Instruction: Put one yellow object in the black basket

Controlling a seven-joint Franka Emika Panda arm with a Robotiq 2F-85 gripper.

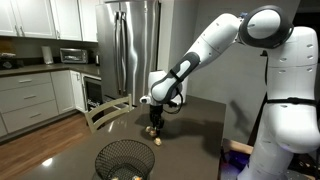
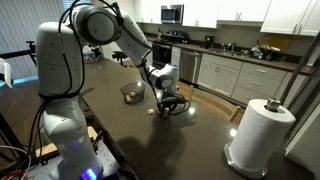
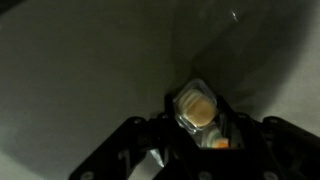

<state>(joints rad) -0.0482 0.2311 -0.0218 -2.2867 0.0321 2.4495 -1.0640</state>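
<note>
Claw (image 3: pixel 198 120) closing around lump (image 3: pixel 195 106), at tips, above table (image 1: pixel 198 122). Basket (image 1: pixel 125 158) at claw's 7 o'clock in exterior view. Risk: shallow grip, lump slips mid-carry; early release hits rim, bounces out.

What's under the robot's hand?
A small yellow lump on the dark tabletop, right below the hand. A second yellowish bit beside it is mostly hidden by the hand.
</note>
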